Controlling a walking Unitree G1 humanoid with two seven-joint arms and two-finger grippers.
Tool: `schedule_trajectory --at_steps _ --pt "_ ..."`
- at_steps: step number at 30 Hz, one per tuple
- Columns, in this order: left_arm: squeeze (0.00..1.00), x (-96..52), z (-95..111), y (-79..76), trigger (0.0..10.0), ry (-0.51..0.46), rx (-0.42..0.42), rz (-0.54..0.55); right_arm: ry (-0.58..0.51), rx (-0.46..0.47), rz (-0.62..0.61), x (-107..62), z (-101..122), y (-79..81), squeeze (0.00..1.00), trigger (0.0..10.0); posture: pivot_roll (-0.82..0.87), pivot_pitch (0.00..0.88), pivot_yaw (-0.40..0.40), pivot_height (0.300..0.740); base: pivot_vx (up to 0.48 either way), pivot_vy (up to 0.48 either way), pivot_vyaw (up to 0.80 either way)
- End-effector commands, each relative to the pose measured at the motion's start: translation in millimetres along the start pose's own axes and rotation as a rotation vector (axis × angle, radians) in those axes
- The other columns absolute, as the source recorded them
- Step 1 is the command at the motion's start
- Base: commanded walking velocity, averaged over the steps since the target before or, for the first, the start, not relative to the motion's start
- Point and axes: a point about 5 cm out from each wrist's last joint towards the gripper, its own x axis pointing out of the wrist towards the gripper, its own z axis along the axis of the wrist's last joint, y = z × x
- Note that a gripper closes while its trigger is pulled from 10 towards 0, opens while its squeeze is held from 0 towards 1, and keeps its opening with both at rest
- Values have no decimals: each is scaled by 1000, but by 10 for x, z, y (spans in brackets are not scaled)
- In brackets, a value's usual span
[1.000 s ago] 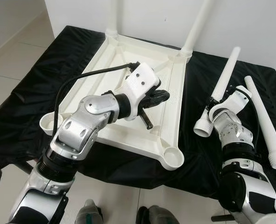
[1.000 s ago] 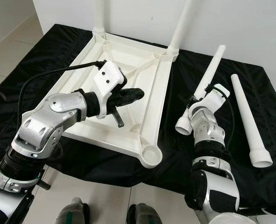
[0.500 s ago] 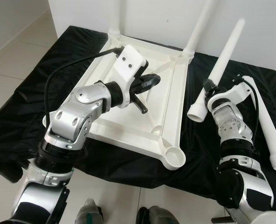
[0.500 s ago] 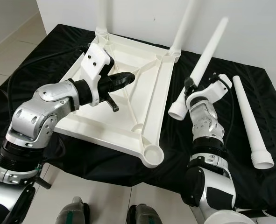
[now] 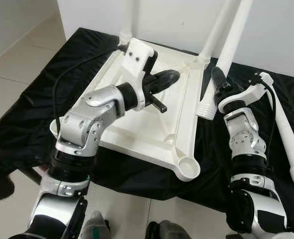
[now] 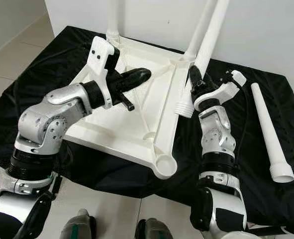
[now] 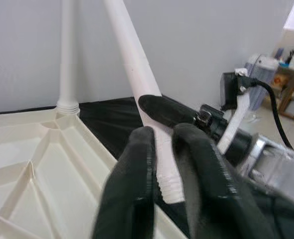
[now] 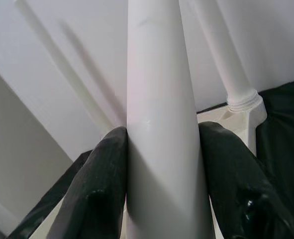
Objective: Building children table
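The white table top (image 5: 151,155) lies upside down on a black cloth, with two white legs (image 5: 127,17) standing in its far corners. My right gripper (image 5: 217,83) is shut on a third leg (image 5: 233,35), held nearly upright, its threaded end (image 5: 206,109) hanging beside the top's right rim. In the right wrist view both fingers (image 8: 99,184) press against this leg (image 8: 159,124). My left gripper (image 5: 170,76) hovers shut over the underside's far part, holding nothing. A fourth leg (image 5: 286,134) lies on the cloth at the far right.
The near right corner socket (image 5: 188,168) of the table top stands open. The black cloth (image 5: 27,99) covers the low surface and droops over its front edge. A white wall (image 5: 176,20) rises behind, and tiled floor (image 5: 17,59) lies to the left.
My right gripper has lifted the third leg from a slant to nearly upright and carried it left to the top's right rim. My left gripper has moved toward the far side.
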Motion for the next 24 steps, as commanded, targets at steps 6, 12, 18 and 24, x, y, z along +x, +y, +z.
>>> schedule_trajectory --at_steps 6,12,18,24 --pt "1000 109 74 -6 10000 -25 0 53 -23 -68 126 -3 100 133 0 10000 79 0 -166 740 0 0 0" --pt "1000 131 121 -26 10000 -39 -12 67 -27 -107 221 -39 134 225 0 10000 77 0 -169 740 0 0 0" --pt "0 158 181 -129 10000 -51 -76 -11 -23 -136 351 -112 109 359 0 10000 57 13 -127 740 0 0 0" --pt "0 191 209 -209 10000 -44 -122 -98 -1 -160 459 -197 57 463 0 10000 45 15 -101 740 0 0 0"
